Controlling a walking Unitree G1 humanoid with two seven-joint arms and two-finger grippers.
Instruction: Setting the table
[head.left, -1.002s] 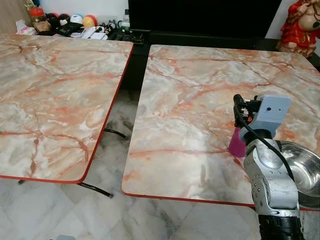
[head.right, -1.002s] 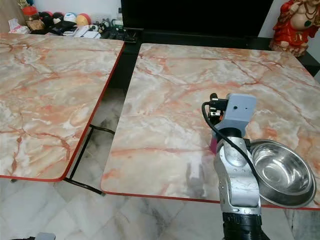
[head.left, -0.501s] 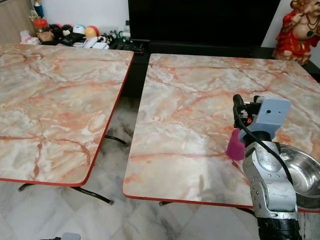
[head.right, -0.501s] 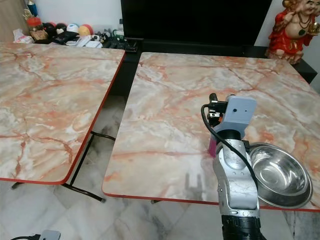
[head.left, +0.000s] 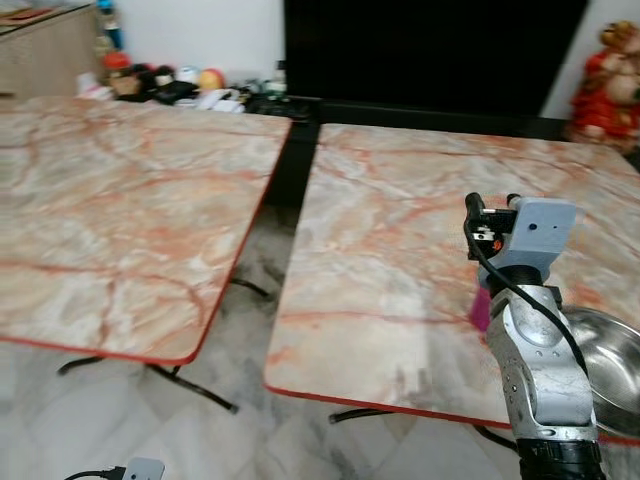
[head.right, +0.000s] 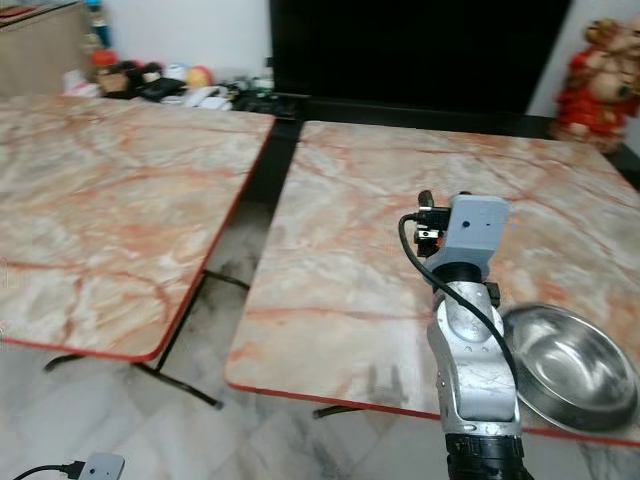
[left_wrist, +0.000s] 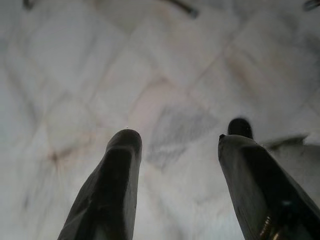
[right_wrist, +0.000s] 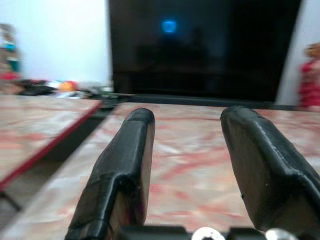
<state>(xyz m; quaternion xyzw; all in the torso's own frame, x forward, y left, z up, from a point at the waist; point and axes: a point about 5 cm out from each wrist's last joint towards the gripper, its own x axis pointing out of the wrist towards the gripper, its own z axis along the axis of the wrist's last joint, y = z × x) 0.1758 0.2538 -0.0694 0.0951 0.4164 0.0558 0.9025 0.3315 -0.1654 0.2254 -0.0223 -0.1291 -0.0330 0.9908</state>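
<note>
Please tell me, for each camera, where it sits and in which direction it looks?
Left eye: head, looking down at two marble tables; right arm in front, bowl beside it.
Right eye: same scene, same bowl and arm.
Left wrist: faces the floor; left tool open.
Right wrist: looks along the table toward a dark screen; right tool open. It shares the table with the eyes.

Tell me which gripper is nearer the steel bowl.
Right. The right gripper is raised over the table just beside the steel bowl, fingers open and empty. The left gripper hangs open over the tiled floor, away from it.
</note>
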